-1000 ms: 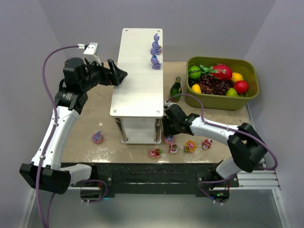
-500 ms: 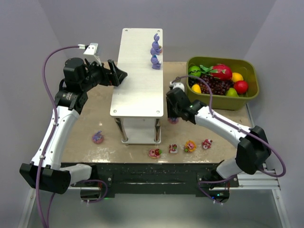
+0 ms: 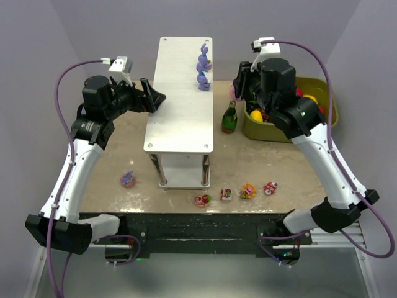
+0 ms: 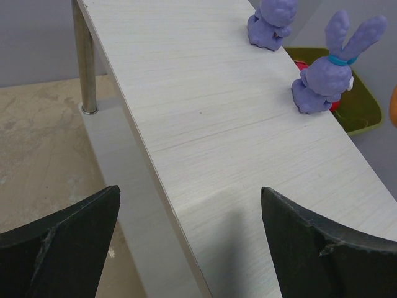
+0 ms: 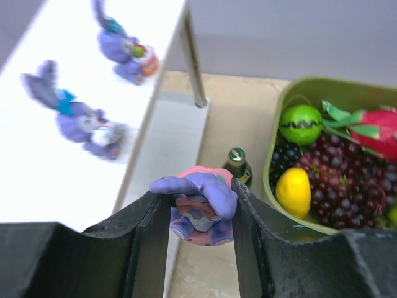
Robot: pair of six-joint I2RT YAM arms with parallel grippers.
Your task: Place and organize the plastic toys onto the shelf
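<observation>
the right gripper [image 5: 198, 194] has swung up from low beside the front legs of the shelf [image 3: 180, 99] to high at its far right flank, and the toy it was reaching for there has left the table [image 3: 118, 149]. its jaws are partly closed, pinching a purple bunny [image 5: 201, 214] on a pink base between the two fingers. seen from this tool, the pale top board lies ahead and to the left, with two bunnies [image 5: 77, 118] [image 5: 121, 46] already standing along its near edge. a green bottle [image 5: 236, 162] sits just beyond and below the held toy, and the fruit bin [image 5: 276, 124] is off to the right.

the left gripper [image 4: 189, 217] has not stirred. it hangs spread wide and empty over the shelf's opposite edge, the board filling the gap between its fingers.

the pick-up looks done and the carry nearly so. what remains for this bunny is a short move leftward over the board and a release beside its mates. five small pieces [image 3: 226, 194] lie on the table, waiting.
</observation>
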